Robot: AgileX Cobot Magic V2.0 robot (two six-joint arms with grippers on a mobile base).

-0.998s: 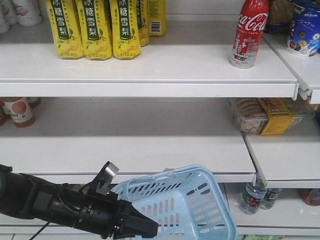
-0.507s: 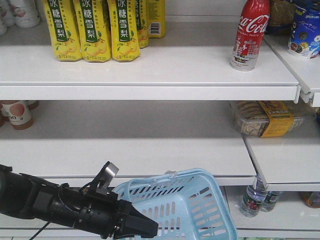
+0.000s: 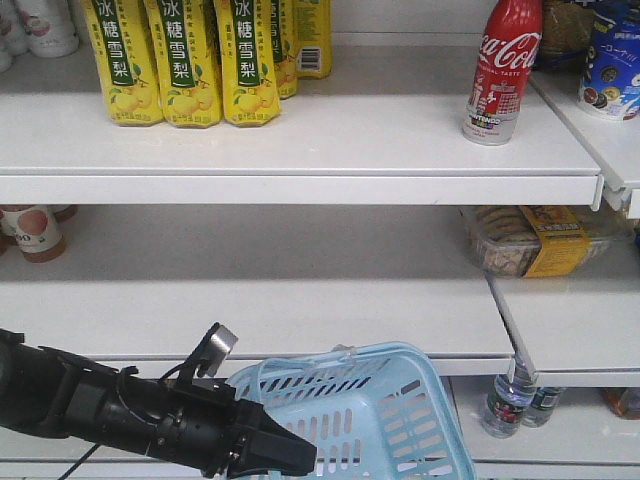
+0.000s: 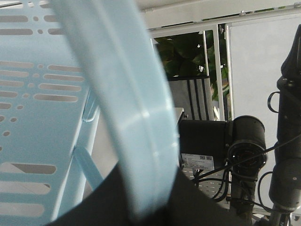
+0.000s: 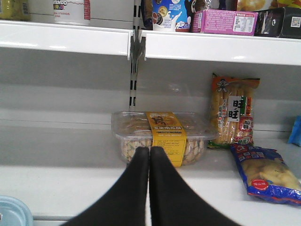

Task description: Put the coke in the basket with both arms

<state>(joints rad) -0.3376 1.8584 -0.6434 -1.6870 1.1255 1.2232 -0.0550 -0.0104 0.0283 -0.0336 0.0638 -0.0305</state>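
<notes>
The coke (image 3: 503, 70), a slim red Coca-Cola can, stands upright at the right end of the top shelf. Its base also shows at the top left of the right wrist view (image 5: 70, 10). The light blue basket (image 3: 400, 420) hangs tilted at the bottom centre, below the shelves. My left gripper (image 3: 295, 458) is shut on the basket's handle, which runs as a pale blue band (image 4: 127, 108) between the jaws (image 4: 146, 188). My right gripper (image 5: 149, 155) is shut and empty, pointing at the middle shelf. It does not show in the front view.
Yellow drink cartons (image 3: 180, 60) stand at the top shelf's left. A clear box of biscuits with a yellow band (image 5: 162, 136) lies on the middle shelf just ahead of my right gripper. Snack bags (image 5: 263, 172) lie to its right. Bottles (image 3: 505, 400) stand on the bottom shelf.
The shelves, coke and basket sit slightly lower in the front view than before. My left gripper keeps its hold on the basket.
</notes>
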